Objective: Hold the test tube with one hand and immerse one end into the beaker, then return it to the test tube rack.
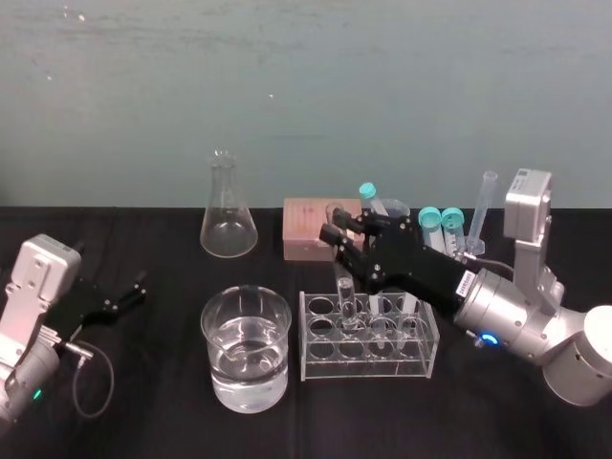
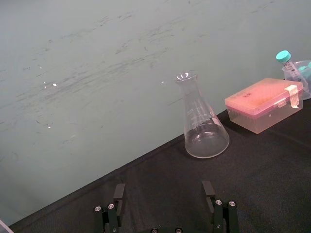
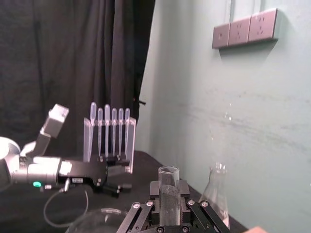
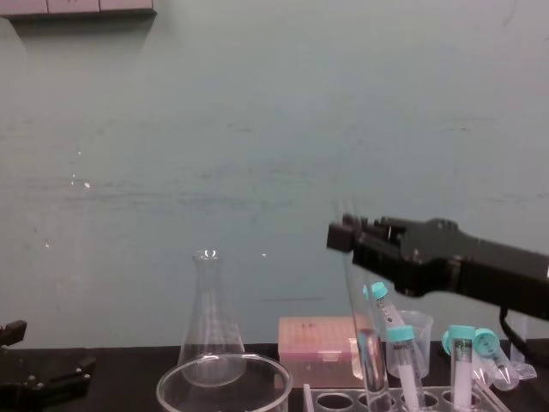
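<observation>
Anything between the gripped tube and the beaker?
Nothing visible. The test tube, held by the right gripper, stands in the test tube rack; the beaker sits just left of it. Left gripper idles far left.

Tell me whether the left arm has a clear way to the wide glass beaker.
Probably yes. The left tool sits open at the left, bare black cloth between it and the beaker. The right tool, holding the slim clear test tube, is over the pale plastic rack beyond it.

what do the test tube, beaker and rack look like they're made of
Test tube, gripped by the right gripper: clear glass, glossy, likely from its flared lip. Beaker: thick-rimmed clear glass, glinting. Test tube rack: pale translucent plastic, probably acrylic, flat sheet edges.
</observation>
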